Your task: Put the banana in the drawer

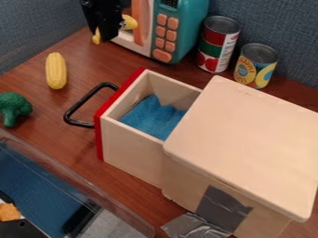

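Pinching banana (129,22) near mid-length: gripper (109,34), upper left of frame; yellow ends protrude either side. Item presumably light, stiff, smooth; low fragility, some risk of pivot or slip. Use central hold, moderate pressure, for transfer to open drawer (131,149), frame centre.

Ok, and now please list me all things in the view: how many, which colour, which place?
table: 1, brown, underneath
banana: 1, yellow, upper left, partly hidden
drawer: 1, pale with red front, centre, open
handle: 1, black, on drawer front
cloth: 1, blue, inside drawer
box: 1, pale, right
tape: count unclear, silver, on box and table
corn: 1, yellow, left
broccoli: 1, green, left edge
microwave: 1, teal, white and orange, top
cans: 2, multicoloured, upper right
tub: 1, clear, lower left
pincer: 1, black, upper left, at the banana
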`<state>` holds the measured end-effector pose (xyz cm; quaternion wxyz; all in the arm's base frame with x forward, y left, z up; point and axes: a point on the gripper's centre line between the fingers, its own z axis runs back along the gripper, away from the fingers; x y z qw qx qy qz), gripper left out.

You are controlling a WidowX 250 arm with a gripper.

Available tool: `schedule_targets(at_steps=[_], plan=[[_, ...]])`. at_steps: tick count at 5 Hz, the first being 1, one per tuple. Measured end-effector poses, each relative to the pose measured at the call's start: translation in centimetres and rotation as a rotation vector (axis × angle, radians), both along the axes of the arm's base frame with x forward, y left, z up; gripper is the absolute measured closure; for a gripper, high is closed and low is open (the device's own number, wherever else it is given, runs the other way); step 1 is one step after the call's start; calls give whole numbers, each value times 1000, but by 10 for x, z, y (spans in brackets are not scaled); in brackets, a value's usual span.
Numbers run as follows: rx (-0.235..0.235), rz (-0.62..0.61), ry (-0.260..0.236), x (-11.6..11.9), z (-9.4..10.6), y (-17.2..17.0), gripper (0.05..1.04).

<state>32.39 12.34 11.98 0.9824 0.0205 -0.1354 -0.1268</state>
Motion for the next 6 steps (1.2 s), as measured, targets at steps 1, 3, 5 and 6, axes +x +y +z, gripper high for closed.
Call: schedule_targets(at_steps=[1,3,5,6], plan=[[1,-106,-21,-16,14,-35,735],[18,-263,-61,-57,28,-87,735],[67,-323,-20,-76,3,-107,735],[72,-321,16,-76,-14,-109,735]])
